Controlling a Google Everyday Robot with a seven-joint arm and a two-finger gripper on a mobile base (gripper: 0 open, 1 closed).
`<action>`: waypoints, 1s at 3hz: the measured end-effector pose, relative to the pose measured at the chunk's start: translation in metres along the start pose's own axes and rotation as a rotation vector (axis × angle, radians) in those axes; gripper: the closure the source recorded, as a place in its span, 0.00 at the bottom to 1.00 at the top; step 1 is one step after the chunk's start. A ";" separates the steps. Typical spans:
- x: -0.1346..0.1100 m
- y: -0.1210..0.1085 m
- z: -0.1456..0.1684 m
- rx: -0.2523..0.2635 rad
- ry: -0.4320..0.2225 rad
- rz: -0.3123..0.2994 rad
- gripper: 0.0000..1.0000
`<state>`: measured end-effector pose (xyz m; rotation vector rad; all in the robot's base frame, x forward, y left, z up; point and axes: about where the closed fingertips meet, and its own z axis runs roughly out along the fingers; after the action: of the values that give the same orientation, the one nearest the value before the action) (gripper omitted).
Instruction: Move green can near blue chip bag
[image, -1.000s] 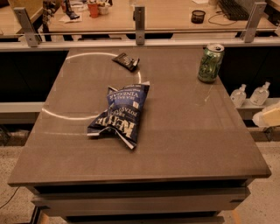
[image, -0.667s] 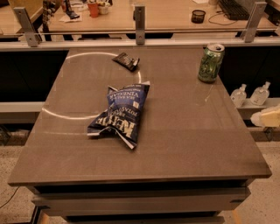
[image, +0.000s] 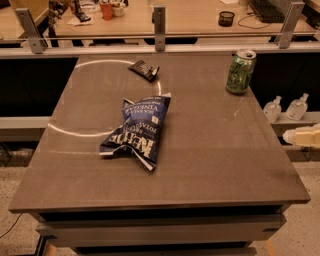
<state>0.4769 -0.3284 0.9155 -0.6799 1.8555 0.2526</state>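
Observation:
The green can (image: 240, 72) stands upright near the table's far right edge, its silver top showing. The blue chip bag (image: 139, 129) lies crumpled flat near the middle of the grey table (image: 220, 160), white lettering up. The can is well apart from the bag, up and to the right of it. My gripper (image: 301, 136) shows as a pale shape at the right edge of the view, beyond the table's right side and nearer to me than the can. It holds nothing that I can see.
A small black wrapper (image: 144, 69) lies at the table's far side, left of centre. Two clear pump bottles (image: 285, 108) stand on a lower shelf right of the table. A rail with metal posts (image: 159, 28) runs behind the table.

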 end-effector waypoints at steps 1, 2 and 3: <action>0.011 -0.011 0.006 0.012 -0.053 0.016 0.00; 0.021 -0.022 0.005 0.060 -0.120 0.060 0.00; 0.020 -0.022 0.005 0.060 -0.120 0.060 0.00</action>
<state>0.4884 -0.3504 0.8979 -0.5572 1.7629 0.2701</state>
